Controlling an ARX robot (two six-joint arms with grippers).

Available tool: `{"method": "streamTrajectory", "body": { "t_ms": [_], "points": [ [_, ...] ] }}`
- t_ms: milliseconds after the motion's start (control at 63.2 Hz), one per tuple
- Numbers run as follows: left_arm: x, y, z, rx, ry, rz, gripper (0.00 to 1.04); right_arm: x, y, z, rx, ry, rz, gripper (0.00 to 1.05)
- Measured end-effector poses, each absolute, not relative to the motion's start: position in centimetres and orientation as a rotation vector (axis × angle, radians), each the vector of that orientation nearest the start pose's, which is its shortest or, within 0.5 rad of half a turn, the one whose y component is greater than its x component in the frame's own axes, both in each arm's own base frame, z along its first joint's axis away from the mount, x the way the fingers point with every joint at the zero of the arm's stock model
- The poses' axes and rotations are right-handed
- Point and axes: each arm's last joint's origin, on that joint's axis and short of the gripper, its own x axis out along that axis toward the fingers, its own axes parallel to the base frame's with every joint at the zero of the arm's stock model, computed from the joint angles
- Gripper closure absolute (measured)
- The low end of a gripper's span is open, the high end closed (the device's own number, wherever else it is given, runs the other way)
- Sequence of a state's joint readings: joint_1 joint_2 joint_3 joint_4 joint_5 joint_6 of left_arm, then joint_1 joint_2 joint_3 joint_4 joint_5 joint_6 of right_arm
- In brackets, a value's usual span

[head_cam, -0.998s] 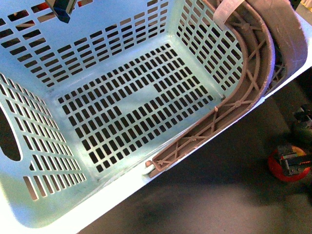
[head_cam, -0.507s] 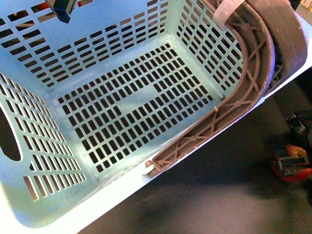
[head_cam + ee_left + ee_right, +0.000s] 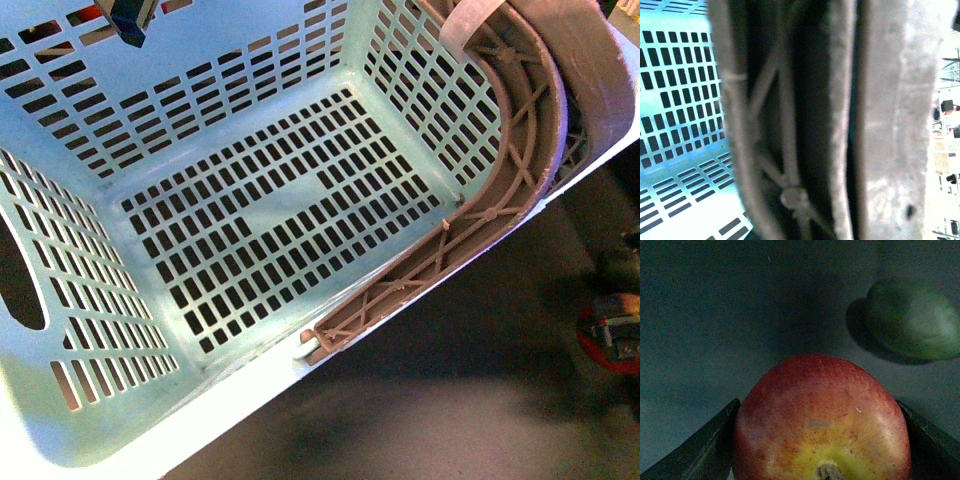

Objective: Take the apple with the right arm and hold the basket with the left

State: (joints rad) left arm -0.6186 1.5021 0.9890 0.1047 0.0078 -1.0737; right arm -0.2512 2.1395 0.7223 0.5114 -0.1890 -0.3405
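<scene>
The pale mint-blue basket (image 3: 250, 110) fills most of the front view, tilted, and its slotted floor holds nothing. Its brown latticed handle (image 3: 500, 190) lies along the right rim, with a white tie (image 3: 465, 22) near the top. In the left wrist view the handle (image 3: 785, 150) is pressed close to the camera beside the slotted wall (image 3: 680, 100). My left gripper is shut on it, and its fingers do not show. The red apple (image 3: 822, 415), yellowish round its stem, sits between the dark fingers (image 3: 705, 445) of my right gripper (image 3: 822, 440). It shows at the far right (image 3: 600, 352), outside the basket.
A dull green fruit (image 3: 912, 320) lies on the dark table (image 3: 450, 400) just beyond the apple. A blue object (image 3: 130, 25) shows above the basket's far wall, with small red bits behind the slots.
The apple, held in my right gripper, has drifted right toward the front view's edge. The basket has stayed put.
</scene>
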Motion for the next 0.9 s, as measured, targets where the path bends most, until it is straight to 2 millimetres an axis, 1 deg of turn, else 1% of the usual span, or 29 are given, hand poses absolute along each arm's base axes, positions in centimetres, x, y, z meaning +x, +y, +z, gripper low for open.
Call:
{"method": "streamTrajectory", "body": {
  "t_ms": [79,95,174,190,269,285,317,348,412,428,491,507,570,586,633,649,712,760,839,902],
  "points": [
    [27.2,-19.3,26.0,-0.899,0.679,-0.339,0.91,30.5,-7.6,3.9,-0.121,0.828,0.099,0.25],
    [27.2,-19.3,26.0,-0.899,0.679,-0.339,0.91,30.3,-7.6,4.8,-0.126,0.806,0.102,0.25],
    [27.2,-19.3,26.0,-0.899,0.679,-0.339,0.91,29.6,-7.7,7.1,-0.134,0.746,0.108,0.25],
    [27.2,-19.3,26.0,-0.899,0.679,-0.339,0.91,29.3,-7.7,8.0,-0.137,0.722,0.111,0.25],
    [27.2,-19.3,26.0,-0.899,0.679,-0.340,0.91,28.6,-7.8,10.4,-0.143,0.656,0.119,0.25],
    [27.2,-19.3,26.0,-0.899,0.679,-0.340,0.91,28.3,-7.8,11.3,-0.145,0.631,0.124,0.25],
    [27.2,-19.3,26.0,-0.899,0.679,-0.340,0.91,28.0,-7.8,12.3,-0.148,0.607,0.127,0.25],
    [27.2,-19.3,26.0,-0.899,0.679,-0.340,0.91,27.5,-7.7,14.2,-0.155,0.557,0.135,0.25],
    [27.2,-19.3,26.0,-0.899,0.679,-0.340,0.91,26.9,-7.6,16.0,-0.160,0.511,0.142,0.25],
    [27.2,-19.3,26.0,-0.899,0.679,-0.340,0.91,26.6,-7.5,17.0,-0.161,0.488,0.146,0.25],
    [27.2,-19.3,26.0,-0.899,0.679,-0.340,0.91,26.1,-7.3,18.6,-0.156,0.447,0.160,0.25],
    [27.2,-19.3,26.0,-0.899,0.679,-0.340,0.91,25.8,-7.1,19.5,-0.154,0.426,0.166,0.25],
    [27.2,-19.3,26.0,-0.899,0.679,-0.339,0.91,25.3,-6.6,21.0,-0.149,0.389,0.182,0.25],
    [27.2,-19.3,26.0,-0.899,0.679,-0.340,0.91,25.1,-6.3,21.8,-0.148,0.371,0.191,0.25],
    [27.2,-19.3,26.0,-0.899,0.679,-0.340,0.91,24.8,-5.9,22.8,-0.144,0.346,0.204,0.25],
    [27.2,-19.3,26.0,-0.899,0.679,-0.339,0.91,24.6,-5.5,23.4,-0.142,0.329,0.213,0.25],
    [27.2,-19.3,26.0,-0.899,0.679,-0.340,0.91,24.3,-4.7,24.5,-0.138,0.297,0.235,0.25],
    [27.2,-19.3,26.0,-0.899,0.679,-0.340,0.91,24.1,-3.5,25.6,-0.124,0.267,0.269,0.25],
    [27.2,-19.3,26.0,-0.899,0.679,-0.340,0.91,24.0,-1.9,26.5,-0.113,0.240,0.310,0.25],
    [27.2,-19.3,26.0,-0.899,0.679,-0.339,0.91,24.1,-0.3,27.0,-0.096,0.225,0.348,0.25]
  ]
}}
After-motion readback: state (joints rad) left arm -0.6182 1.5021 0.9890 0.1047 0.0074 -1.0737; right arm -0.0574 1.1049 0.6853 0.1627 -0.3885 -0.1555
